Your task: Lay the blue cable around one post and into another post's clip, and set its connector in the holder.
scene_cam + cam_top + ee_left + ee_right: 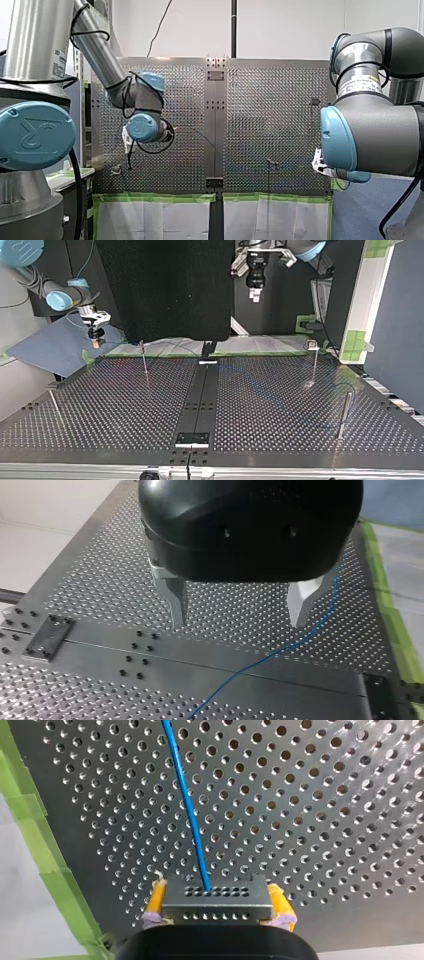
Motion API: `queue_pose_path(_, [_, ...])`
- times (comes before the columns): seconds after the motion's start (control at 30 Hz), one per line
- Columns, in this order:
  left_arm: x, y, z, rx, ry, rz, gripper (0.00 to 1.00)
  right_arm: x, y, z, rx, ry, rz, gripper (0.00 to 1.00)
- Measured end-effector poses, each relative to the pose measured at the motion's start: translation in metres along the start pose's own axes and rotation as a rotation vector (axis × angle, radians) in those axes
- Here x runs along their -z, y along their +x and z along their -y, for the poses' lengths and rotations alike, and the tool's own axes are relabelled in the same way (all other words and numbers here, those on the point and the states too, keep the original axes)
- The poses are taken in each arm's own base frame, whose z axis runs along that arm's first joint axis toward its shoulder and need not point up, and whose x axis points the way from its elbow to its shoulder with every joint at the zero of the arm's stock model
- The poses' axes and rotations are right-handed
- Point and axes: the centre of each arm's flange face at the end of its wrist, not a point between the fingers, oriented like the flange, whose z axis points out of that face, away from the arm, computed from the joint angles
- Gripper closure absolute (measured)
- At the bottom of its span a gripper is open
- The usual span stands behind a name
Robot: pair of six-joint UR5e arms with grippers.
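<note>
Two claws | my right claw [218, 904] pinches connector [217, 896] of blue cable [187, 810] | my left claw [239, 621] is spread over table [100, 580]

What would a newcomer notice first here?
The blue cable runs over the perforated table into a grey connector, which is clamped between the yellow pads of my right end effector. My left end effector hangs open and empty above the table, with the cable running past one of its fingers. In the top view, thin posts stand on the table.
</note>
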Motion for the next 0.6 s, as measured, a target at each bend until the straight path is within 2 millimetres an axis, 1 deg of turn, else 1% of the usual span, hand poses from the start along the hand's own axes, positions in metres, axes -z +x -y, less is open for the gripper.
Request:
queue_pose_path(0.17, [0.002,0.003,0.001,0.003,0.03,0.008,0.0,0.0,0.0,0.001,-0.008,-0.002,0.013,1.0])
queue_pose_path(0.6, [-0.004,-0.003,0.018,0.049,0.151,0.076,0.0,0.002,-0.002,0.002,-0.011,-0.009,0.033,1.0])
